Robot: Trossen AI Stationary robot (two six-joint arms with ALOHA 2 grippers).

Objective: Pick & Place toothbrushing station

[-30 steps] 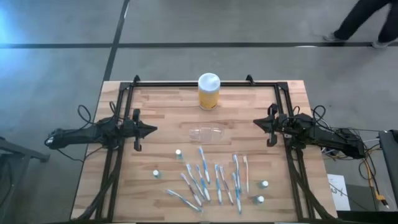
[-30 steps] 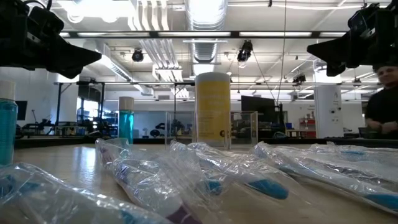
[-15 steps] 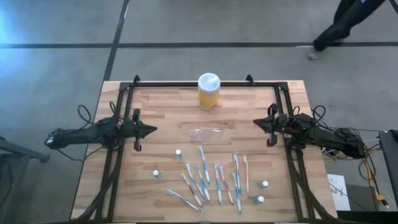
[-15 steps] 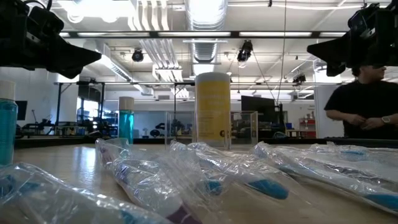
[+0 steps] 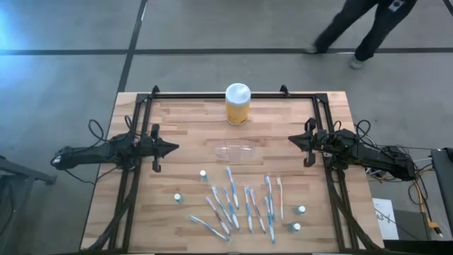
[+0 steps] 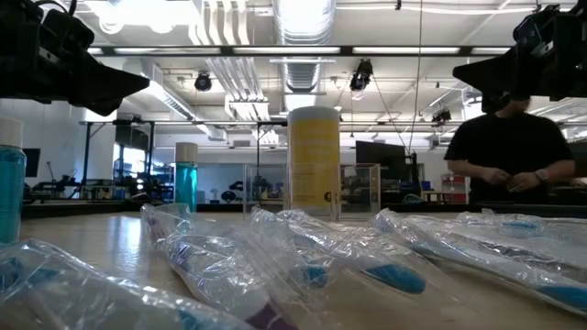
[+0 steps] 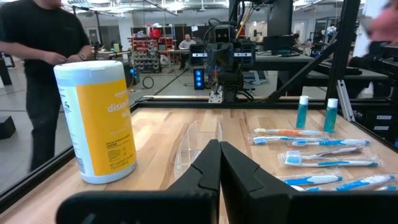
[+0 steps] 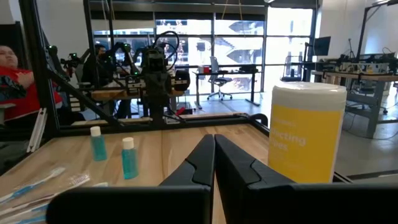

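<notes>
wooden table (image 5: 184,134): yellow jar (image 5: 237,104), label unreadable.

Person (image 5: 368,25) beyond the right gripper (image 5: 291,141) cut off by the high view's top edge. Toothbrushes (image 6: 303,266) blurred in the low view, wrappers hiding detail. Clear holder (image 5: 235,151) between both grippers barely readable.

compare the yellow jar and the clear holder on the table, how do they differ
The yellow jar stands upright at the table's far edge; the clear holder sits nearer the middle, between the two grippers. The jar is opaque yellow with a white lid, while the holder is see-through, so the wood shows through it. The jar looks clearly taller and bulkier in the left wrist view. Both rest on the wooden table, untouched by either arm.
</notes>
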